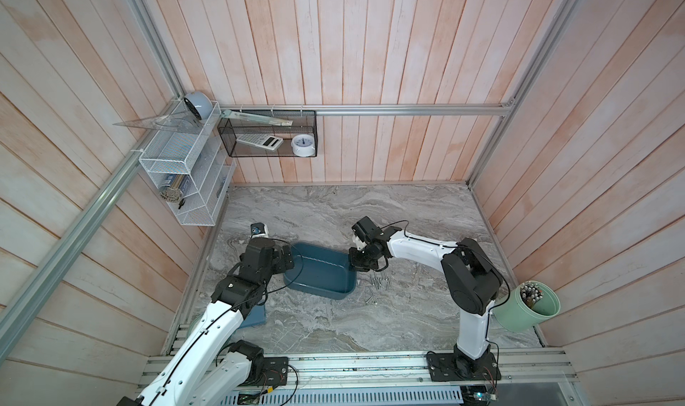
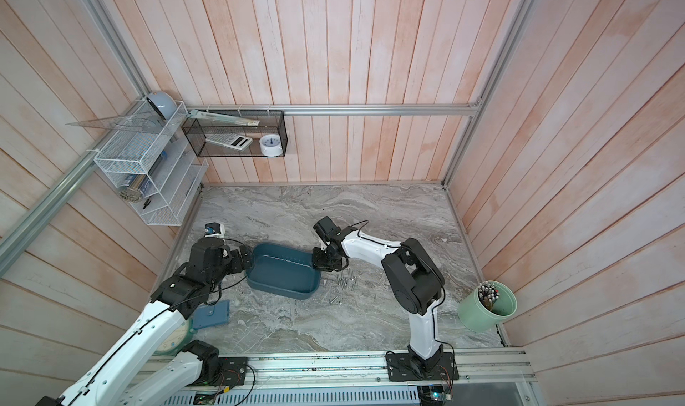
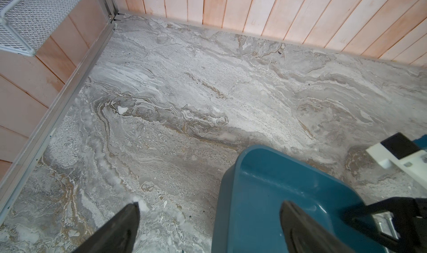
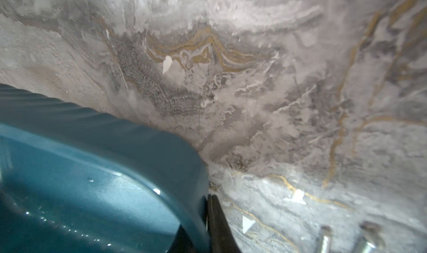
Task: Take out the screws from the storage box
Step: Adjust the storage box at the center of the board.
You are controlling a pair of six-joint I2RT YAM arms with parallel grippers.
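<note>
- The storage box [image 1: 318, 274], a shallow dark teal-blue plastic tray with rounded corners and a low rim, sits on the grey veined marble tabletop [image 1: 370, 207], a little toward 9 o'clock of the tabletop's middle in both top views.
- The screws [image 1: 378, 280], thin silver metal ones with small heads, lie on the marble outside the box, just beside its 3 to 4 o'clock side. Most form a tight cluster near the corner, with a few loose ones toward 5 o'clock.
- The right gripper [image 1: 357, 265], black on a white arm, is at the box's 2 o'clock corner. The right wrist view shows one dark finger [image 4: 217, 221] against the outside of the box wall and another inside it, so the jaws are clamped on the rim.
- Two blurred screw heads show in that wrist view, near the outer finger.
- The left gripper [image 1: 287, 259] hovers at the box's 9 o'clock end with its jaws spread wide and nothing between them. In the left wrist view one finger [image 3: 305, 228] is over the box's corner and the other finger [image 3: 120, 228] is over bare marble.
- The box rests flat and is not tipped at the gripped corner.
- A pale green cylindrical cup [image 1: 526, 307] of long metal rods leans at the tabletop's 4 o'clock edge.
- A flat blue rectangular piece [image 2: 211, 313] lies at 7 o'clock, partly under the left arm.
- A black wire mesh basket [image 1: 267, 150] hangs on the back wall at 11 o'clock.
</note>
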